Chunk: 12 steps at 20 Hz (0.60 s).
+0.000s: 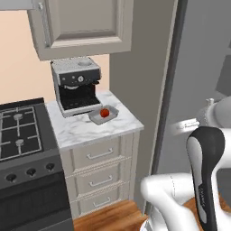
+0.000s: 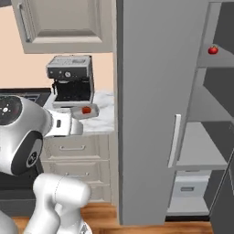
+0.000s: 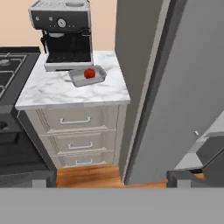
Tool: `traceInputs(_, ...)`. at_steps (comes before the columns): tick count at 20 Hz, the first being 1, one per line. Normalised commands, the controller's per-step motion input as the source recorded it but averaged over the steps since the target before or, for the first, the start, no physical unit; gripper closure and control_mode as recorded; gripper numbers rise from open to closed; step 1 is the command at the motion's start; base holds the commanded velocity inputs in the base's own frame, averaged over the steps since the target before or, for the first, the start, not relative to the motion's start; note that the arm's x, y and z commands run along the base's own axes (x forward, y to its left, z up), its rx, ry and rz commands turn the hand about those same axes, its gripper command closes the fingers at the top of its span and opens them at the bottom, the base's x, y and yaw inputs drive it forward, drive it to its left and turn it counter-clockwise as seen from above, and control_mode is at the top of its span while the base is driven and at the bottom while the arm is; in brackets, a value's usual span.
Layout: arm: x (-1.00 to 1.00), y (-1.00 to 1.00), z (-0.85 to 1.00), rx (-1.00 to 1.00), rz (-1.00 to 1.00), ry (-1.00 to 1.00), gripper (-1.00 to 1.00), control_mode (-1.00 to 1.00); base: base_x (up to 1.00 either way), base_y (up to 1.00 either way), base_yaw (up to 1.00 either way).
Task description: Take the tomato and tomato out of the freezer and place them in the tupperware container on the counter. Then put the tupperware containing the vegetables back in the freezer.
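One orange-red tomato lies in the shallow grey tupperware container on the marble counter, in front of the coffee machine. A second, bright red tomato rests on an upper shelf inside the freezer, whose grey door stands swung open. My gripper is open and holds nothing. It hangs well back from the counter, facing the drawers and the door's edge. In the right base view my arm partly covers the tupperware container.
A silver-black coffee machine stands at the back of the counter. The black gas stove adjoins it on the left. Beige drawers sit below, and an upper cabinet hangs above. The open freezer door stands between counter and shelves.
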Motion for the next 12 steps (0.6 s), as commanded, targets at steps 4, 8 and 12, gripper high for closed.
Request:
traceInputs(4, 0.0, 0.0, 0.0, 0.0, 0.0, 0.0, -1.0, 1.0, 0.11, -1.0, 0.16)
traceInputs(8, 0.0, 0.0, 0.0, 0.0, 0.0, 0.0, -1.0, 1.0, 0.42, -0.98, 0.26)
traceInputs(12, 0.0, 0.0, 0.0, 0.0, 0.0, 0.0, -1.0, 1.0, 0.25, -0.88, 0.22)
